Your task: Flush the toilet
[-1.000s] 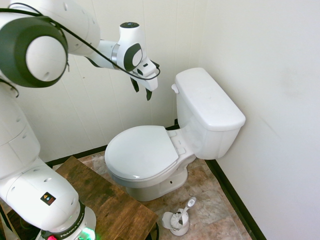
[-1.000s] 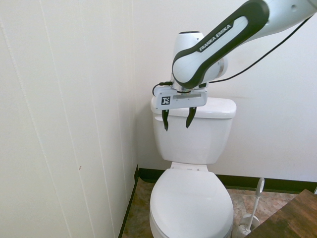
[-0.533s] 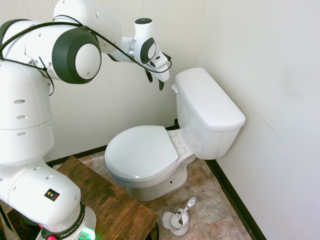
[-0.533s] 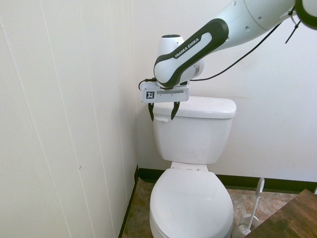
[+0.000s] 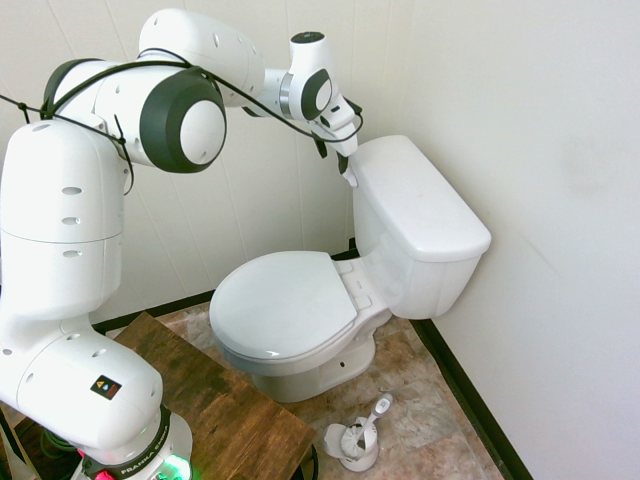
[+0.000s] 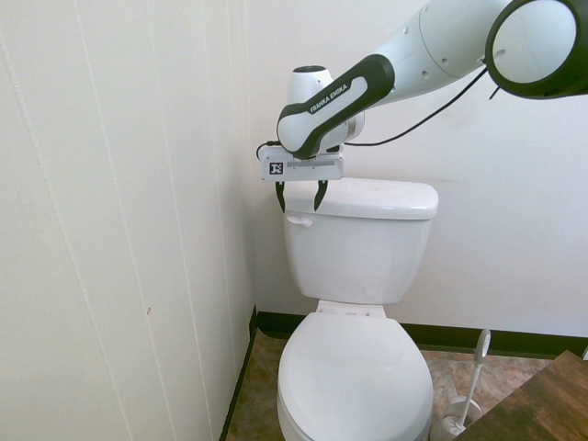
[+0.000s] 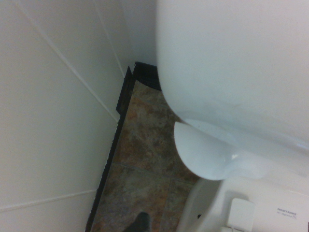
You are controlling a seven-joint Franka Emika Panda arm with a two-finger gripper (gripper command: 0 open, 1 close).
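The toilet [image 5: 300,310] [image 6: 358,248] is glossy white with its oval lid down and a boxy lidded tank [image 5: 415,200] against the back wall. Its small white flush lever [image 6: 298,220] [image 5: 349,177] sticks out from the tank's front corner nearest the panelled wall. My gripper [image 6: 299,196] [image 5: 334,152] hangs open just above that lever, dark fingers pointing down on either side of it, not touching. In the wrist view the lever [image 7: 203,157] shows close below the tank's curved wall.
The panelled side wall [image 6: 119,230] stands close beside the gripper. A white toilet-brush holder [image 5: 352,440] [image 6: 457,418] sits on the tiled floor by the bowl. A dark wooden board [image 5: 215,400] lies near the arm's base.
The arm has swung toward the tank's corner and the gripper has come from over the bowl to just above the flush lever. The jaws stayed open.
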